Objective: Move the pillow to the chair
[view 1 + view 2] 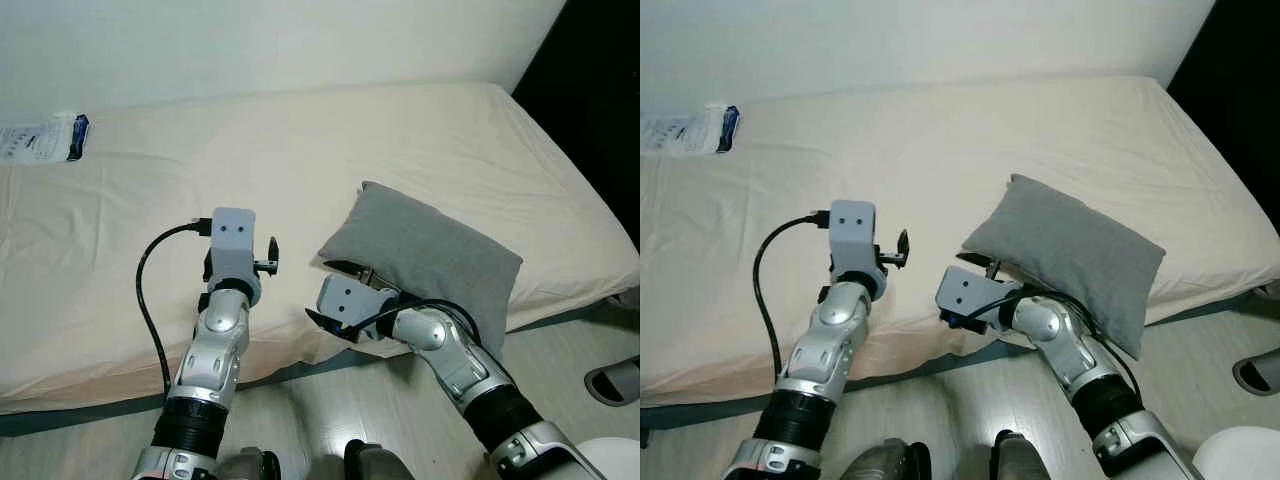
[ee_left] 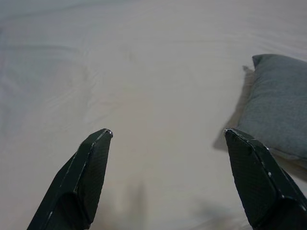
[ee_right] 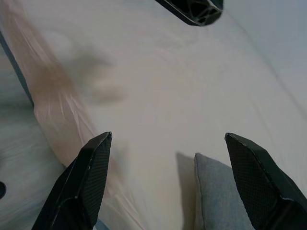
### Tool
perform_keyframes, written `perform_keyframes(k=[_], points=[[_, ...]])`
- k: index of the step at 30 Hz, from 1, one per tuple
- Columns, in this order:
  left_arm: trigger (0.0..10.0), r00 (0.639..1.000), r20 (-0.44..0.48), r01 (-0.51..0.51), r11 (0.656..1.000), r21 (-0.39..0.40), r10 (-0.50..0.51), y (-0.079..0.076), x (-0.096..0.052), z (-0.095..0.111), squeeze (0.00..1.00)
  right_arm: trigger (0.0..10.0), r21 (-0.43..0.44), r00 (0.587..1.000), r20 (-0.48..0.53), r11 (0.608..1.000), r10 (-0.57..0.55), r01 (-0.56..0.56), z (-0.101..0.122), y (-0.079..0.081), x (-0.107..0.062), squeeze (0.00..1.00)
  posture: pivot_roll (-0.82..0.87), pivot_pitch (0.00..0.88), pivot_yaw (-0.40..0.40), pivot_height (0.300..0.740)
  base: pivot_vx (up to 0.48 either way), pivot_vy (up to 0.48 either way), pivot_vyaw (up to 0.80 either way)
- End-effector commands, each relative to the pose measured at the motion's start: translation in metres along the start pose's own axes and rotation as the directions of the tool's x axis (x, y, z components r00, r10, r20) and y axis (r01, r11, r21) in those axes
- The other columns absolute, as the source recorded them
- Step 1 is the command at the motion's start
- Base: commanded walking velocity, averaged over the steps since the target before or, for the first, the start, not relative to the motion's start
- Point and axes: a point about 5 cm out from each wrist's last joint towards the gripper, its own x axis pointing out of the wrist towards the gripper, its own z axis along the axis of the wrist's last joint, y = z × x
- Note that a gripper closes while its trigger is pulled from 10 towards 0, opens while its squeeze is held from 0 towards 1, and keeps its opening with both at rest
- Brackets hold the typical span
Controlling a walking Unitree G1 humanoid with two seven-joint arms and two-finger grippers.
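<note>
Looking at this, the job has barely started. The grey pillow (image 1: 425, 262) lies flat on the cream bed sheet (image 1: 300, 150), just beyond the right gripper (image 3: 168, 158), whose two black fingers are spread wide with nothing between them; the pillow's near corner sits right by its fingertips, not pinched yet. The left gripper (image 2: 168, 139) hovers over bare sheet, fingers also apart and empty, with the pillow off toward the right arm's side of it. A white packet (image 1: 45, 138) lies far past the left gripper, near the wall. I'd say all that's done is the reach-in: grabbing, lifting, carrying to the chair and setting down are all left.
</note>
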Motion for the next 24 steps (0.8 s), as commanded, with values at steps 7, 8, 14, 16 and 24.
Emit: perform_keyframes(k=[7, 8, 14, 16, 24], points=[[10.0, 1.000, -0.005, 0.006, 1.000, -0.009, -0.007, -0.003, 0.001, -0.002, 0.00, 10.0, 0.008, 1.000, 0.005, 1.000, 0.003, -0.004, -0.003, 0.002, -0.004, 0.00, -0.10, 0.227, -0.023, 0.740, 0.000, 0.000, 0.00], [10.0, 1.000, -0.005, 0.006, 1.000, -0.009, -0.007, -0.003, 0.001, -0.002, 0.00, 10.0, 0.008, 1.000, 0.005, 1.000, 0.003, -0.004, -0.003, 0.002, -0.004, 0.00, -0.10, 0.227, -0.023, 0.740, 0.000, 0.000, 0.00], [10.0, 1.000, -0.008, 0.001, 1.000, 0.003, -0.001, 0.003, 0.001, -0.003, 0.00, 10.0, 0.011, 1.000, 0.006, 1.000, 0.005, -0.005, -0.002, 0.003, -0.002, 0.00, -0.09, 0.224, -0.001, 0.740, 0.000, 0.000, 0.00], [10.0, 1.000, -0.009, 0.003, 1.000, 0.008, -0.003, 0.004, 0.001, -0.004, 0.00, 10.0, 0.013, 1.000, 0.007, 1.000, 0.005, -0.005, -0.001, 0.004, -0.001, 0.00, -0.09, 0.220, 0.006, 0.740, 0.000, 0.000, 0.00], [10.0, 1.000, -0.007, 0.007, 1.000, 0.017, -0.007, 0.008, 0.000, -0.003, 0.00, 10.0, 0.015, 1.000, 0.013, 1.000, 0.004, -0.004, 0.002, 0.007, 0.003, 0.00, -0.06, 0.215, 0.011, 0.740, 0.000, 0.000, 0.00]])
